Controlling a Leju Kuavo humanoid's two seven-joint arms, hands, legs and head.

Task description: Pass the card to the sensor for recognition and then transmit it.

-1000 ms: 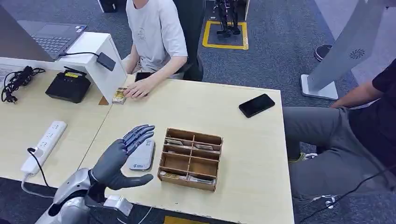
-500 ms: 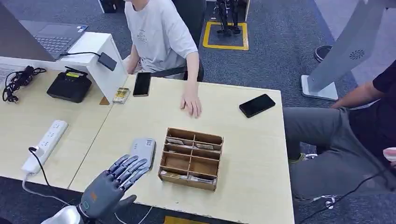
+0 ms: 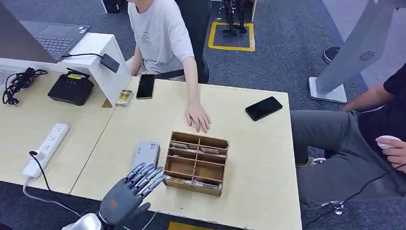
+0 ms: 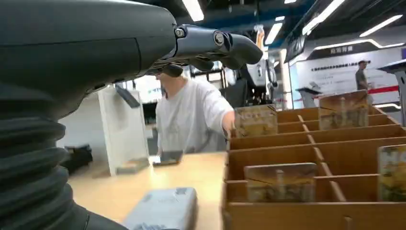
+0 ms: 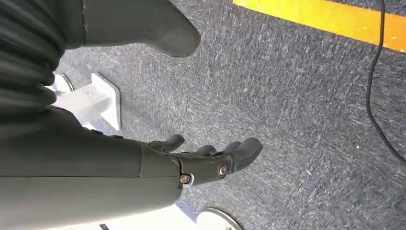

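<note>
The bench [image 3: 249, 143] carried a wooden divided box [image 3: 195, 163] with cards [image 4: 280, 181] standing in its compartments, the grey sensor [image 3: 145, 154] just to its left. My left hand [image 3: 128, 195] hovered at the near edge, fingers [image 3: 143, 175] spread, empty. My right hand [image 5: 191, 163] hung over carpet, fingers apart, empty.

- Large letters, roughly "NOTE", can be read on a card in the box.
- The grey sensor [image 3: 145, 155], just beyond the left hand's fingers [image 3: 143, 175], carries a small blue mark, too small to read.
- The person's white shirt [image 3: 158, 33], well beyond those fingers, bears a faint round emblem, illegible.
</note>
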